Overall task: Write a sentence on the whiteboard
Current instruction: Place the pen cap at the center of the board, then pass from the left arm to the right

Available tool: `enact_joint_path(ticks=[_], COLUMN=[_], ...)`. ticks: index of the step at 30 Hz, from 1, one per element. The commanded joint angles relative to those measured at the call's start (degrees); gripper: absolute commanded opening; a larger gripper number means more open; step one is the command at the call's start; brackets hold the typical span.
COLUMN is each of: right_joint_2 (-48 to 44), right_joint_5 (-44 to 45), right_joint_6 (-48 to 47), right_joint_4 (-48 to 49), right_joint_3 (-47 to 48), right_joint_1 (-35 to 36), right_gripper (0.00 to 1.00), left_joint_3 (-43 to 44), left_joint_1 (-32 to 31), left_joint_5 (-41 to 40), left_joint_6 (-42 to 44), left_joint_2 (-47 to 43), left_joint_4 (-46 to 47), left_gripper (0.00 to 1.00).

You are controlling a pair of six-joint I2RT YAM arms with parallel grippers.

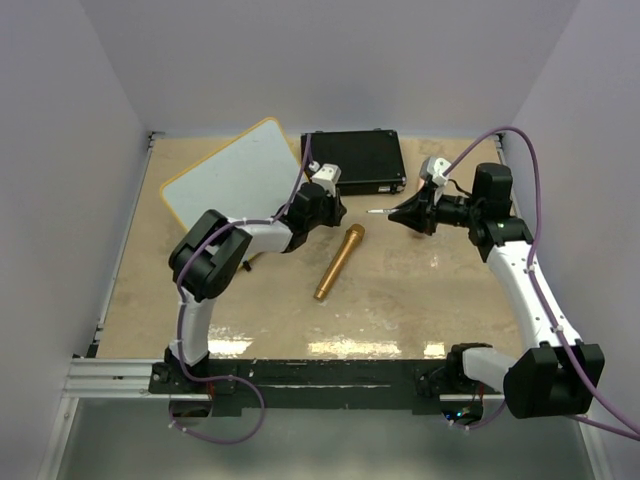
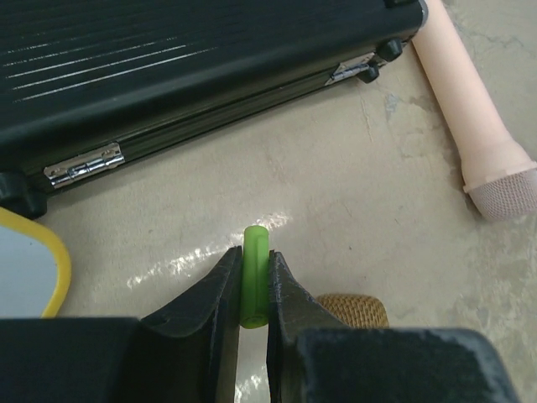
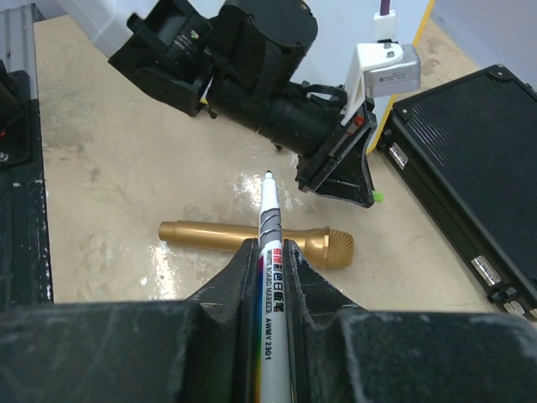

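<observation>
The whiteboard (image 1: 232, 170), white with a yellow rim, lies tilted at the back left; its corner (image 2: 29, 260) shows in the left wrist view. No sentence shows on its face. My right gripper (image 1: 405, 214) (image 3: 268, 248) is shut on a white board marker (image 3: 270, 285), whose bare tip (image 1: 375, 212) points left, above the table in front of the black case. My left gripper (image 1: 335, 212) (image 2: 254, 259) is shut on the marker's green cap (image 2: 255, 281) just above the table, right of the whiteboard. The two grippers face each other a short way apart.
A black case (image 1: 352, 160) (image 2: 168, 75) lies at the back centre, next to the whiteboard. A golden microphone (image 1: 338, 262) (image 3: 252, 235) lies on the table below both grippers. A pale pink microphone (image 2: 474, 117) lies right of the case.
</observation>
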Motion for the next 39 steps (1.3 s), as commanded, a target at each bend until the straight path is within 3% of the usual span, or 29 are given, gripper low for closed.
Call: enact_joint_path(ticks=[1,8,14,24,30,34,39], right_joint_2=[-0.41,0.03,0.56,1.35,1.35,1.70,2.58], right_joint_5=[-0.27,-0.45,-0.54,-0.63,-1.15,-3.35,-5.46], right_joint_6=[0.72,0.63,0.28,-0.86,-4.64,-8.76,-13.25], right_joint_4=[1.65,1.56,1.12,0.07,-2.47,-5.73,-9.15], right_joint_3=[-0.10,-0.10,0.08,0.08,0.34,0.69,1.04], right_joint_1=[-0.94,-1.64,-1.82,-2.26,-2.43,-2.52,-2.43], right_gripper=[0.00,0.00,0.00,0.00,0.00,0.00,0.00], left_joint_3=[5.07,10.17,10.52,6.92,-2.47,-15.10,-25.76], left_joint_1=[0.21,0.65,0.91,1.26,1.97,2.32,1.88], left_joint_5=[-4.25,-4.17,-3.82,-0.48,5.76,11.38,25.88], left_joint_6=[-1.87,-1.43,-1.43,-0.37,0.15,1.20,8.75], left_joint_2=[3.06,6.85,5.89,-4.12,-15.10,-28.63,-40.24], left_joint_4=[-1.31,-5.53,-6.59,-7.99,-4.13,2.88,12.29], left_gripper=[0.02,0.06,0.15,0.34,0.43,0.52,0.64])
